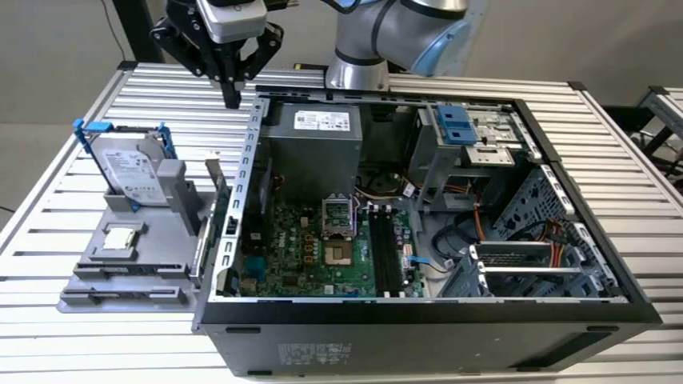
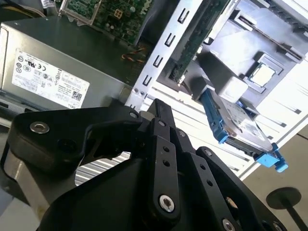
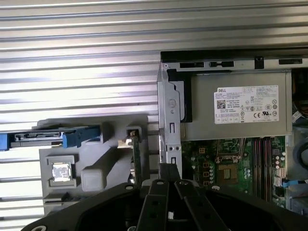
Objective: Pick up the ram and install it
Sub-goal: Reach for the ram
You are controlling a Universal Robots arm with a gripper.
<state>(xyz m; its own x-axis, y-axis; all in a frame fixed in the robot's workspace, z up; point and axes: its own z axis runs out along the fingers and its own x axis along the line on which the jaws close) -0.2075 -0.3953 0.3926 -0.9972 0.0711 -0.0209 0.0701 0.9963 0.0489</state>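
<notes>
silver-blue arm (image 1: 369, 48), black pincer (image 1: 230, 101), silver screws (image 2: 166, 203)

White label (image 3: 245, 104) on the grey power supply (image 3: 202, 108) carried barcodes and certification marks; a second label (image 1: 134, 170) sat on the hard drive (image 1: 160, 190), at 9 o'clock from the case (image 1: 427, 307). "DELL" was legible on the power supply label.
</notes>
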